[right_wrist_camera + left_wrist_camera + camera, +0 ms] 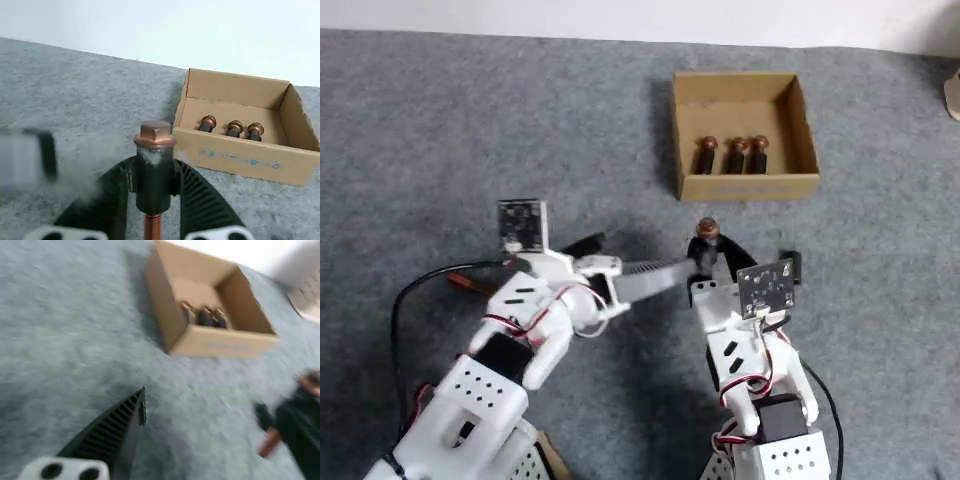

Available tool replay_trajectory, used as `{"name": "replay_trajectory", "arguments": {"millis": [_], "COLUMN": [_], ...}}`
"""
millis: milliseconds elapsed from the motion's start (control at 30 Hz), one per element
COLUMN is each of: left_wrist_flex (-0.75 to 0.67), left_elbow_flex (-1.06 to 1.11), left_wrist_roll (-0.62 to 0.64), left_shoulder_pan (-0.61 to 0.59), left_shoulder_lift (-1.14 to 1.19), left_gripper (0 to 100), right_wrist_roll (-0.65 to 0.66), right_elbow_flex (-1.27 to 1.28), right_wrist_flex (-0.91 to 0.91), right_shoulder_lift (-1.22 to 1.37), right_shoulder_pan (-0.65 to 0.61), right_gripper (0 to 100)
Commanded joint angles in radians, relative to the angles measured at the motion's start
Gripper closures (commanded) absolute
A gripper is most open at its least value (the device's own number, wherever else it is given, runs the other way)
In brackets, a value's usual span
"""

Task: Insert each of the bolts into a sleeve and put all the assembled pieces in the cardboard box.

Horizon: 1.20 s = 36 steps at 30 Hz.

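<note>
My right gripper (710,262) is shut on a black sleeve (155,187) held upright, with a copper bolt (155,135) pushed through it; the bolt's head sits on top and its thread sticks out below. The assembled piece (707,238) hovers a little in front of the cardboard box (748,186). Three assembled pieces (733,155) lie side by side in the box (240,157). My left gripper (650,262) is open and holds nothing, its long finger (120,425) pointing toward the right gripper (300,415) from the left.
The table is covered with grey carpet (470,130). A pale object (952,95) lies at the far right edge, beyond the box. Black cables trail from both arm bases at the near edge.
</note>
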Motion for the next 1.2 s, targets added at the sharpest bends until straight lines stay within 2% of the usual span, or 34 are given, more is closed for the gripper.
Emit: {"name": "replay_trajectory", "arguments": {"millis": [0, 100, 167, 267, 633, 900, 1167], "left_wrist_flex": [0.002, 0.002, 0.002, 0.002, 0.002, 0.002, 0.002], "left_elbow_flex": [-0.054, -0.056, -0.051, -0.05, -0.041, -0.041, -0.039], "left_wrist_roll": [0.012, 0.012, 0.012, 0.012, 0.006, 0.006, 0.005], "left_shoulder_pan": [-0.058, -0.093, -0.097, -0.097, -0.097, -0.099, -0.099], "left_shoulder_lift": [-0.01, -0.01, -0.01, -0.01, -0.01, -0.01, -0.01], "left_gripper": [37, 37, 37, 37, 37, 37, 37], "right_wrist_roll": [-0.011, -0.008, 0.015, 0.021, 0.078, 0.117, 0.118], "right_elbow_flex": [0.067, 0.051, 0.004, -0.097, -0.579, -0.938, -1.251], "right_wrist_flex": [0.002, 0.022, 0.099, 0.128, 0.124, 0.07, 0.07], "right_shoulder_lift": [-0.013, -0.012, 0.005, 0.105, 0.72, 1.138, 1.504], "right_shoulder_pan": [0.031, 0.048, 0.045, 0.048, 0.05, 0.139, 0.174], "right_gripper": [99.4, 99.4, 99.4, 99.4, 99.4, 99.4, 99.4]}}
